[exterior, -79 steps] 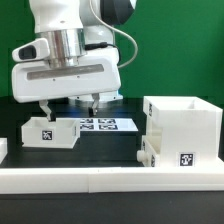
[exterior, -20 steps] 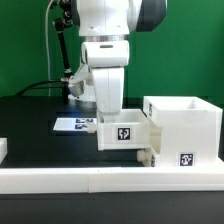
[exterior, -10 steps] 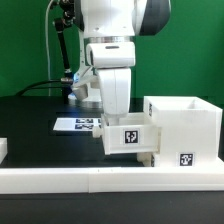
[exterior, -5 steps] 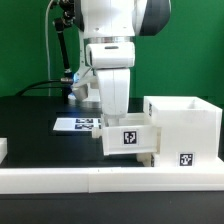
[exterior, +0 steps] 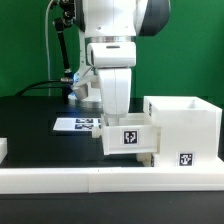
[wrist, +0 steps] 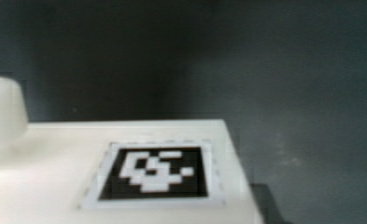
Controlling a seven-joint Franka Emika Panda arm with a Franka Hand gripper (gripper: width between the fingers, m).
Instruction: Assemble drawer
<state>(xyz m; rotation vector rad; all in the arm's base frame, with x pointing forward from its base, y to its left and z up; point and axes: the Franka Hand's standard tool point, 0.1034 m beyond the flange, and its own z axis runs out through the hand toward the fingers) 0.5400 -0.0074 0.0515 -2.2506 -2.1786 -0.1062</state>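
My gripper [exterior: 117,113] hangs straight down and is shut on a small white drawer box [exterior: 127,137] with a black-and-white tag on its front. I hold the box off the table, with its exterior-view-right end against the open side of the larger white drawer housing [exterior: 185,125]. A second small white part [exterior: 148,157] sits low in the housing, just under the held box. The wrist view shows a white face and a tag [wrist: 153,170] close up. My fingertips are hidden in both views.
The marker board [exterior: 78,124] lies on the black table behind the box. A white rail [exterior: 60,178] runs along the table's front. A small white piece [exterior: 3,148] shows at the exterior view's left edge. Cables hang behind the arm.
Since the earliest frame I have taken the box from the exterior view's left and carried it right to the housing. Over the last second nothing has visibly moved.
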